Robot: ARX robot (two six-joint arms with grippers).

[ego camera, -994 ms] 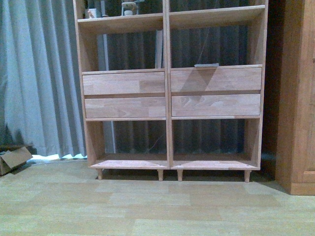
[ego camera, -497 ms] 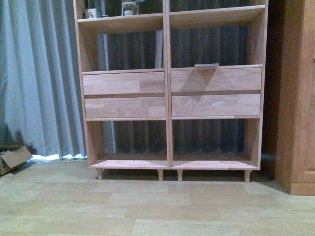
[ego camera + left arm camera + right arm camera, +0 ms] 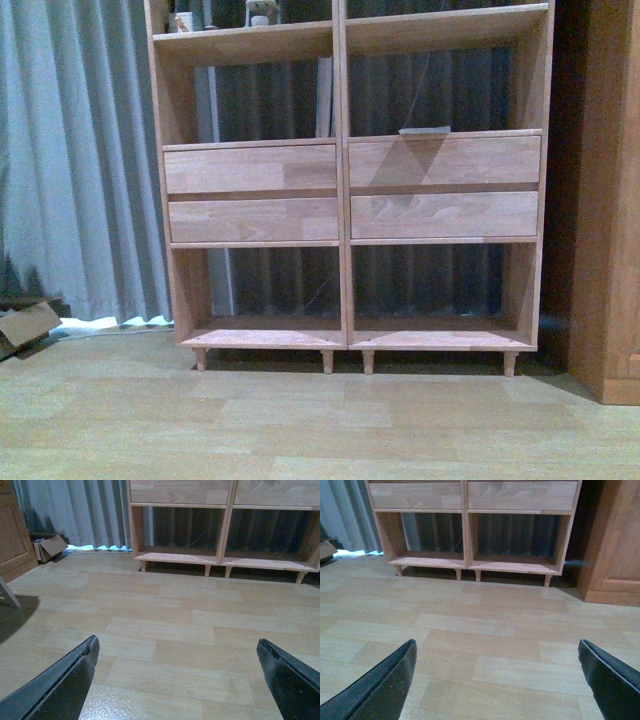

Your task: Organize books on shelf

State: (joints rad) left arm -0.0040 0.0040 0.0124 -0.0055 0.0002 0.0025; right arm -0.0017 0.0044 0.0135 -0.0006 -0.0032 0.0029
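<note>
Books are showing only in the front view, on the shelf point(image 3: 265, 338): a flat book point(image 3: 422, 131) is lying on the board above the right-hand drawers point(image 3: 444, 160), its long edge running along the shelf front, and an upright book point(image 3: 324, 97) is standing against the central divider point(image 3: 342, 260) on its left side; covers are too dim to read. Left gripper point(image 3: 176, 641) and right gripper point(image 3: 496, 642) are hanging spread wide and empty over bare floor point(image 3: 300, 420), facing the lowest compartments. Both books are sitting ahead and well above them. Right arm is looking nearer the flat book, judging by which side of the divider it lies on.
</note>
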